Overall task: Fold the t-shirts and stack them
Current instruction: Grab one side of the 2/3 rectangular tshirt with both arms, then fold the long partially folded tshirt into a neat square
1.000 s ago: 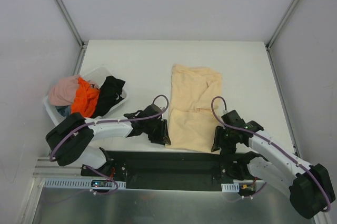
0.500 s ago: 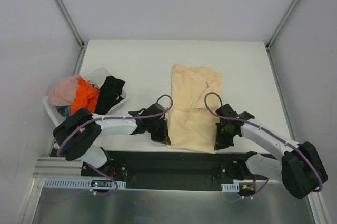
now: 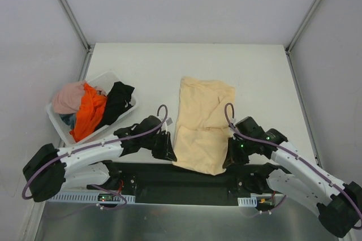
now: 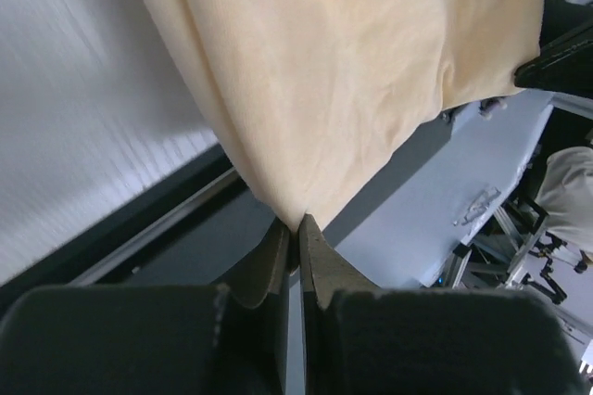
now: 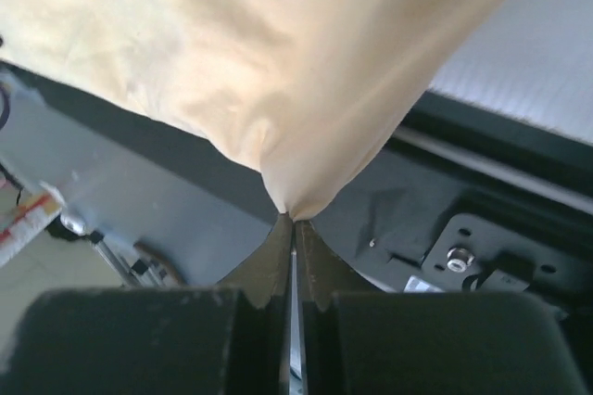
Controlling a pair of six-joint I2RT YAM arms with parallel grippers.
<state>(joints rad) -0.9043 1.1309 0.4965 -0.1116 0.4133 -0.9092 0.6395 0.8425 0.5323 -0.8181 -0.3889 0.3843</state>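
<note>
While left jaws and right jaws each clamp tight on a near corner, yellow-beige t-shirt [image 3: 202, 122] lies mid-way across the bench [image 3: 147, 71], near edge raised, probably to fold it rearward.

Both arms reach low, left gripper [image 3: 168, 151] and right gripper [image 3: 228, 159] each pinched onto a near corner of the yellow-beige t-shirt [image 3: 201, 122].
</note>
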